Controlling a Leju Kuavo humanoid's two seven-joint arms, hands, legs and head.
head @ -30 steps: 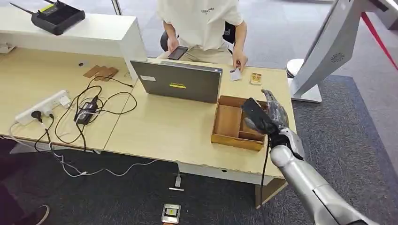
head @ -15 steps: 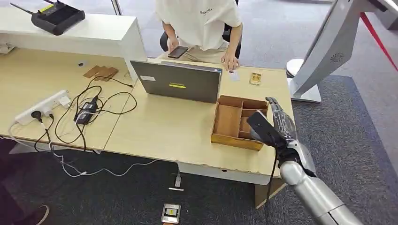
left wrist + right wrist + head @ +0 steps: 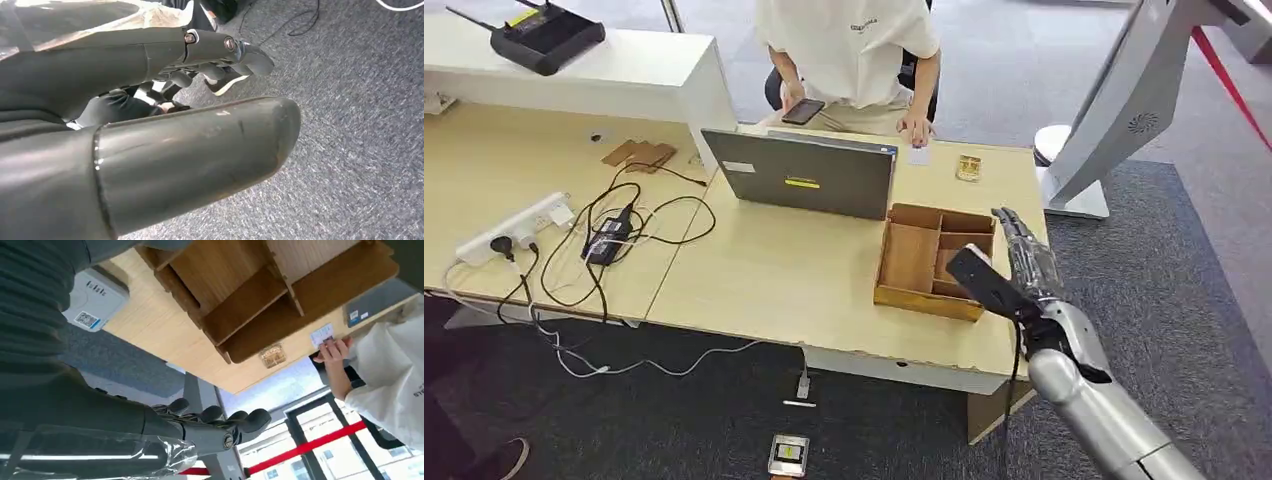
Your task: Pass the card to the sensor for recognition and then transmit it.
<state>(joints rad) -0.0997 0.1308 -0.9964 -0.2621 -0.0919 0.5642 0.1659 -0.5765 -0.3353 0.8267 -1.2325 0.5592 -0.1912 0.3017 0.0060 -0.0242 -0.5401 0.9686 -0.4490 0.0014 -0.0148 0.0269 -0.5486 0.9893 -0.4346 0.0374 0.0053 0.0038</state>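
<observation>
A white card (image 3: 918, 155) lies on the far side of the desk, with a person's fingers (image 3: 914, 130) resting on its edge. Beside it sits a small gold-coloured sensor (image 3: 969, 167). My right hand (image 3: 1014, 262) hovers over the desk's near right corner, beside the wooden divided box (image 3: 911, 258), fingers straight and holding nothing. The right wrist view shows that hand (image 3: 200, 427), the card (image 3: 321, 334), the sensor (image 3: 272, 355) and the box (image 3: 250, 300). My left hand (image 3: 175, 150) hangs over grey carpet, fingers stretched out, nothing in it.
A grey laptop (image 3: 809, 175) stands mid-desk in front of the seated person, who holds a phone (image 3: 803, 111). A power strip and tangled cables (image 3: 594, 235) cover the left part. A white kiosk stand (image 3: 1114, 110) rises at the right, off the desk.
The person has laid the card down on the desk and keeps fingers on it. My right hand has drawn back towards the desk's near right corner.
</observation>
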